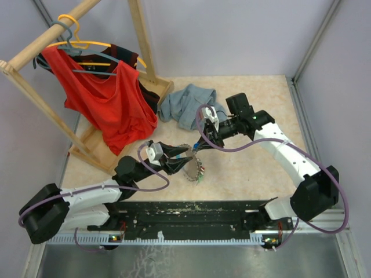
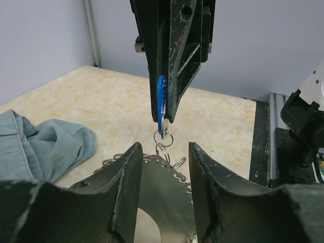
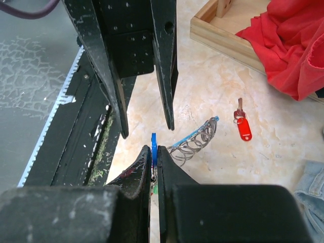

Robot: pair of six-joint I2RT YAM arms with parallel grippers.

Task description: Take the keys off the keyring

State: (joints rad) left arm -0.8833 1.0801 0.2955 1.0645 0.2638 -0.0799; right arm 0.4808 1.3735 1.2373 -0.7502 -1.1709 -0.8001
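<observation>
Standing nearest: black metal rail along the near edge of the beige speckled desk, with both arms reaching in from it.
Left gripper: low over the middle of the desk, fingers apart and holding nothing.
Keyring: silvery wire coil with a light blue end and a metal chain, just beyond the left fingertips. Small rings link it to the key above, and a green scrap shows in the bunch. Whether its lowest part touches the desk cannot be told.
Right gripper: pointing mostly sideways over the keyring from the far side, fingers pressed together on the blue key's head.
Blue key: small blue-headed metal key, upright with its blade down, joined to the rings below.
Red key: small metal key with a red plastic tag, flat on the desk, apart from the keyring and towards the rack.
Garment: crumpled grey-blue denim cloth on the far part of the desk.
Rack: wooden clothes rack at the far left, with a red shirt on hangers draping over its tray base.
</observation>
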